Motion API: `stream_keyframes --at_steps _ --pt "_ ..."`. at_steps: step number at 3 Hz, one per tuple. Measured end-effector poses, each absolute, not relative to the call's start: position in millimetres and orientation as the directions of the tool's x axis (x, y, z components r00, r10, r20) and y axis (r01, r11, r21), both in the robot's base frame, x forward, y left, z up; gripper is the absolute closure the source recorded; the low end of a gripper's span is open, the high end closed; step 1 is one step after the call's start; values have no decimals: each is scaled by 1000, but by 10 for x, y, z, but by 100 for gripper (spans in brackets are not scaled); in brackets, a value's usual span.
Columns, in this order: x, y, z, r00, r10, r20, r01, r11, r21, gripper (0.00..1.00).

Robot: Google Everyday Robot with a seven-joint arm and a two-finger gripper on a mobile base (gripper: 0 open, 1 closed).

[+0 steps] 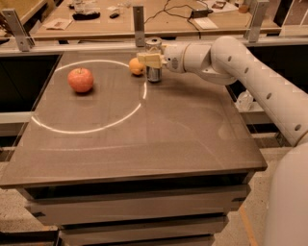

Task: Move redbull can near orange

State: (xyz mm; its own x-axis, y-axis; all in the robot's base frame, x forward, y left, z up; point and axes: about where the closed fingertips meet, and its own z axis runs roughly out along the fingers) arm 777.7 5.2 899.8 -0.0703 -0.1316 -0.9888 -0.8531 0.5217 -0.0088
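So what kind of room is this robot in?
Probably a lab or workshop, not a home. Behind the dark table is a workbench strewn with cables and papers, with metal posts between. The gripper holds the redbull can at the table's far edge, beside the orange.

You'll see a reddish apple (80, 79) at the left of the dark table (144, 144), inside a bright ring of light (96, 127). A cluttered workbench (96, 26) runs along the top edge. The gripper (151, 60) sits at upper middle, well right of the apple.
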Motion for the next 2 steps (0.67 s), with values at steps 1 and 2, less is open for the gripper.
stream_keyframes --at_steps 1,2 --pt "7854 107 9022 -83 -110 -991 -839 545 10 100" --pt "7883 145 9021 -105 -122 -987 -829 559 19 100"
